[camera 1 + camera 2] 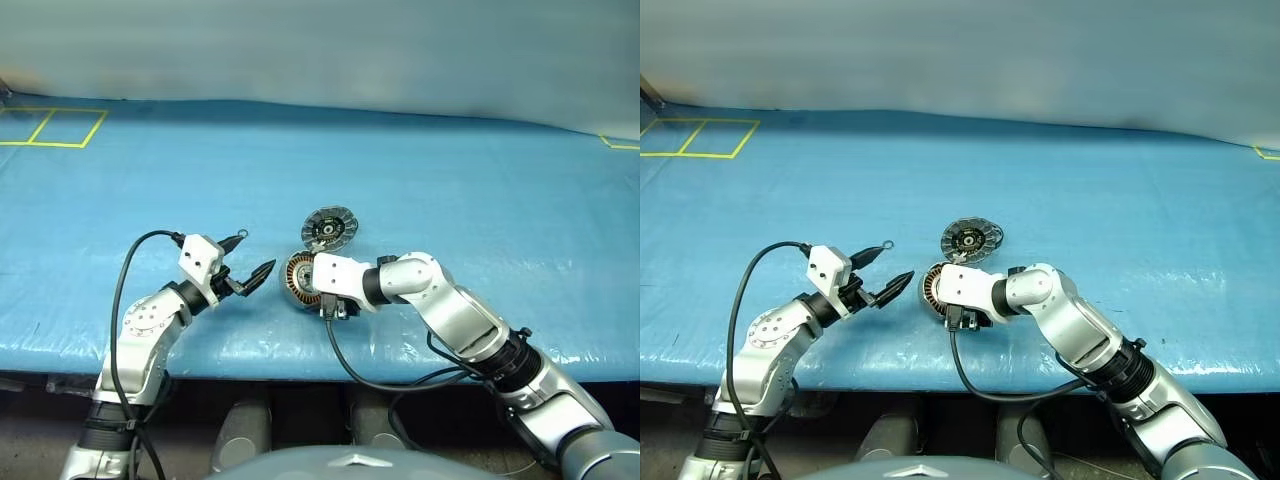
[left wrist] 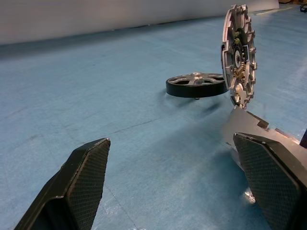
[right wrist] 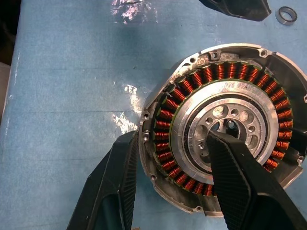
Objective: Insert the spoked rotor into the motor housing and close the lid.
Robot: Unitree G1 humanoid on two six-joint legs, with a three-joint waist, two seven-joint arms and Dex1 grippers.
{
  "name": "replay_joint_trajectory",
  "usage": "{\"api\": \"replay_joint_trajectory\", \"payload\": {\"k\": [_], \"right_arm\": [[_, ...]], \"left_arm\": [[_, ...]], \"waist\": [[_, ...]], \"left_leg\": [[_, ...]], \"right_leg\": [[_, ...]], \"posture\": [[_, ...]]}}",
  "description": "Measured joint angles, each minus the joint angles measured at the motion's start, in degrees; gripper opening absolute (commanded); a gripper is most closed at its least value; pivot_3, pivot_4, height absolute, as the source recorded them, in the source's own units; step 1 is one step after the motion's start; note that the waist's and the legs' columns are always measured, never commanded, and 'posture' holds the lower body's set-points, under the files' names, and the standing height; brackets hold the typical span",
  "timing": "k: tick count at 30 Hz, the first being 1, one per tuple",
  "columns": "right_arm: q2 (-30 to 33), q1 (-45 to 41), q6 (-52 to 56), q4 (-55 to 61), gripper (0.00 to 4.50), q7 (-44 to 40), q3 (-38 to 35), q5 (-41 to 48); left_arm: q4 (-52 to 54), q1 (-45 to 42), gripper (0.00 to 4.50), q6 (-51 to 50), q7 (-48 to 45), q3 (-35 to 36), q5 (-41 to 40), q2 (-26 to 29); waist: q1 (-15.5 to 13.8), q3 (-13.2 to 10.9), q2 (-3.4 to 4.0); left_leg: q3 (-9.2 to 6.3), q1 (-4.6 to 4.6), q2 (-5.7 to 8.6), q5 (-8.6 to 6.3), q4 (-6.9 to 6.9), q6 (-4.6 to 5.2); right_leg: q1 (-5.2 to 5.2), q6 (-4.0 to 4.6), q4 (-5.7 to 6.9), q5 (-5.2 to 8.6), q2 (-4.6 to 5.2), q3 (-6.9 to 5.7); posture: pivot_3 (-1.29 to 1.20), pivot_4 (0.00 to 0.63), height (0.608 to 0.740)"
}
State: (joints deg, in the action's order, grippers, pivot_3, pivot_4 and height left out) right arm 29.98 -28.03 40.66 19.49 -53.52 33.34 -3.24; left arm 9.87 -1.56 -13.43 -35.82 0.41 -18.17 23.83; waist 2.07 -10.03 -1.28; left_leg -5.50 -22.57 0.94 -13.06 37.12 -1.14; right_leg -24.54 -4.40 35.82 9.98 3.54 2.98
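My right tool (image 3: 168, 187) straddles the motor housing (image 3: 225, 129) rim at frame centre, unclenched; left tool (image 1: 245, 268) gapes empty. Lid (image 1: 329, 229) stands raised. Spoked rotor (image 2: 196, 85) lies beyond on the surface (image 1: 450, 180): fetching it comes next.

In the head views the left arm rises from the lower left of the frame, forearm angled up and toward the centre. The left gripper (image 1: 252, 258) has its two black fingers spread wide with nothing between them. The right arm enters from the lower right, its wrist bent hard toward centre. The right gripper (image 3: 170, 179) seems part-open, fingers (image 3: 112, 184) pointing steeply down.
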Motion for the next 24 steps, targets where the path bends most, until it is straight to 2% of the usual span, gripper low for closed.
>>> {"api": "replay_joint_trajectory", "payload": {"k": [3, 14, 19, 24], "right_arm": [[-0.45, 0.01, 0.25, -0.03, 3.78, 0.63, -0.16, 0.20], [-2.84, 2.89, 4.01, 7.72, 3.78, 2.92, -7.15, 8.25], [-2.35, 10.48, 3.44, 10.08, 3.78, 6.77, -14.58, 10.63], [-2.60, 18.63, 3.69, 10.82, 3.78, 11.76, -20.51, 12.23]], "left_arm": [[0.35, 0.34, 4.50, -0.03, 0.05, 0.29, -0.01, 0.08], [0.58, 0.43, 4.50, -0.08, -0.43, 0.94, -0.04, 1.27], [0.86, 0.22, 4.50, -0.03, 0.07, 1.87, 0.10, 2.15], [-0.66, -3.10, 4.50, 0.55, 4.47, 4.73, 1.76, 2.03]], "waist": [[0.02, 0.00, 0.00], [-0.01, 0.00, 0.00], [-0.21, 0.01, -0.01], [-0.25, 0.00, -0.01]], "left_leg": [[-0.01, 0.00, 0.00, 0.00, 0.00, 0.00], [-0.04, -0.01, 0.00, 0.00, 0.00, 0.00], [-0.06, -0.02, 0.00, -0.01, -0.02, 0.00], [-0.06, 0.01, -0.01, 0.00, -0.02, 0.00]], "right_leg": [[0.00, 0.00, 0.00, 0.00, 0.00, -0.01], [0.00, 0.01, 0.00, 0.00, 0.00, -0.03], [0.00, 0.02, -0.02, 0.01, 0.00, -0.04], [0.01, 0.02, 0.00, 0.01, -0.01, -0.04]], "posture": [[0.00, 0.150, 0.740], [0.00, 0.150, 0.740], [0.00, 0.150, 0.740], [0.00, 0.150, 0.740]]}}
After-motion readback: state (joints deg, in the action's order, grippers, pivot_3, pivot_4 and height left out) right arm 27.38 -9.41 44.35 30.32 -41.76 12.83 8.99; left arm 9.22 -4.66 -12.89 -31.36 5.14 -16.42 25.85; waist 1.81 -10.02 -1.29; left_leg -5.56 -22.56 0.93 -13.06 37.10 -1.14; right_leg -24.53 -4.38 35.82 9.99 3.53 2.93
